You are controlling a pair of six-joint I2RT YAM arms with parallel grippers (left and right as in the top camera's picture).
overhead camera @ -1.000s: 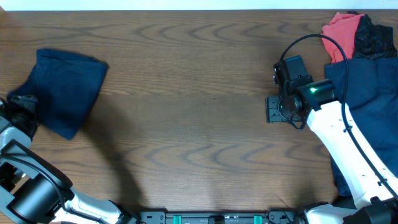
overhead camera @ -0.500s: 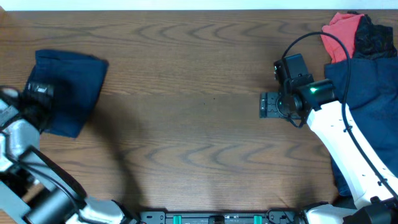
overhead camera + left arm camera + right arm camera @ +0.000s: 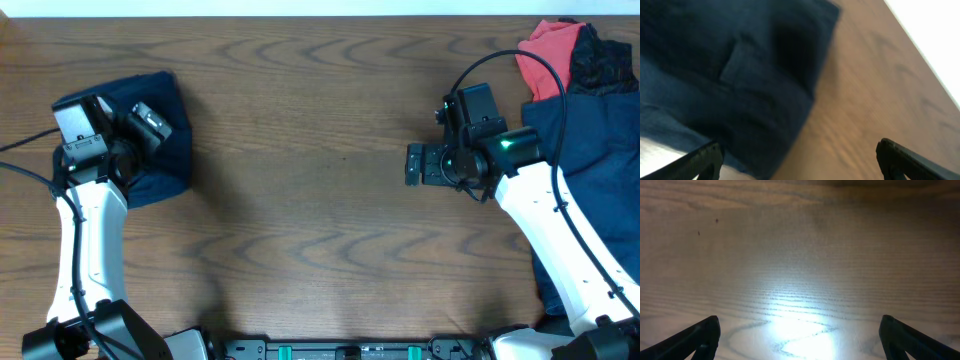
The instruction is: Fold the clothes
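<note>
A folded dark navy garment [image 3: 165, 150] lies at the table's far left; it also covers most of the left half of the left wrist view [image 3: 735, 75]. My left gripper [image 3: 150, 122] hovers over it, open and empty [image 3: 800, 160]. A pile of clothes sits at the right edge: a large navy piece [image 3: 590, 170], a coral-red piece [image 3: 545, 50] and a black piece [image 3: 600, 60]. My right gripper [image 3: 415, 165] is open and empty over bare wood [image 3: 800, 340], left of the pile.
The brown wooden table [image 3: 320, 200] spreads between the two arms. A white wall strip runs along the far edge [image 3: 300, 8]. A black cable [image 3: 500, 65] loops above the right arm.
My left arm swung up from the lower left and now sits over the folded navy garment, which looks more bunched. My right gripper slid a little to the left.
</note>
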